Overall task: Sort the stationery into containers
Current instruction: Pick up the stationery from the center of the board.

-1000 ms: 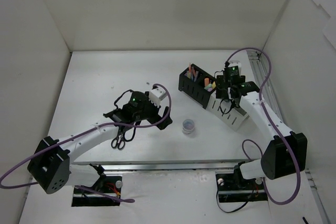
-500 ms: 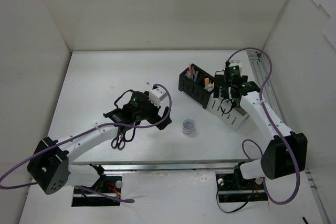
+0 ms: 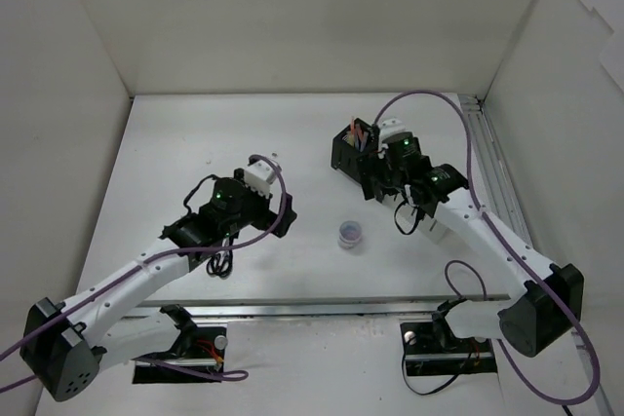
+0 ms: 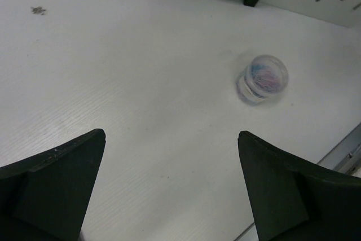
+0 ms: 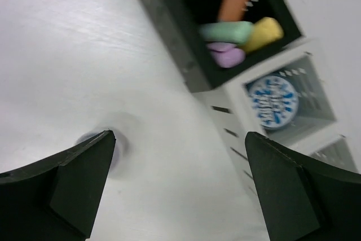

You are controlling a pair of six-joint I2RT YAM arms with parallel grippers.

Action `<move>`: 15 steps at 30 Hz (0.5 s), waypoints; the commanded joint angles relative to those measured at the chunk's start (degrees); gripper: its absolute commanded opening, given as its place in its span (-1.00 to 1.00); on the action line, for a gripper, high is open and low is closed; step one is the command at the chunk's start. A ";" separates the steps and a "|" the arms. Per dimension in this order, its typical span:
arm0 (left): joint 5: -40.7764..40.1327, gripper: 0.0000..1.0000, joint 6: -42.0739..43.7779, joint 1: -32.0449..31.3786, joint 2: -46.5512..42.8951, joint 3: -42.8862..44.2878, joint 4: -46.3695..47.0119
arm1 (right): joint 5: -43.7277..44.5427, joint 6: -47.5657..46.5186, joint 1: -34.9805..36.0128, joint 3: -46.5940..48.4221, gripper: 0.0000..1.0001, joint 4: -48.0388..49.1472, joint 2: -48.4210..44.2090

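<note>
Top view: 1 clear tub of small items stands loose on the table (image 3: 166, 143). 1 scissors (image 3: 222, 263) is half under the left arm (image 3: 146, 265). 1 black organizer (image 3: 351, 153); 1 white organizer (image 3: 436, 233), mostly hidden.
Left wrist: left gripper (image 4: 171, 136) is spread wide and empty, that tub ahead of it.
Right wrist: right gripper (image 5: 179, 136) is spread and empty. 4 highlighters (image 5: 227, 31) (maybe 5) sit in the black organizer, and 1 second tub (image 5: 272, 101) in the white organizer.

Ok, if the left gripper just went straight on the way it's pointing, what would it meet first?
Probably the bare table, short of the clear tub, which sits ahead but off to one side. The left gripper is open with nothing between its fingers. Depth is unclear.
</note>
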 commanded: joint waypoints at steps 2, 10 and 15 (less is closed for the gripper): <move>-7.28 0.99 -8.96 5.30 -6.45 -1.77 -4.03 | -2.68 -1.74 8.49 -2.21 0.96 0.90 1.90; -10.01 0.99 -18.40 11.99 -9.52 -5.54 -13.44 | -0.24 3.63 16.67 -3.36 0.96 3.98 15.44; -10.54 0.99 -19.98 13.14 -11.55 -7.83 -13.97 | -1.18 6.17 17.03 -4.06 0.93 6.27 19.49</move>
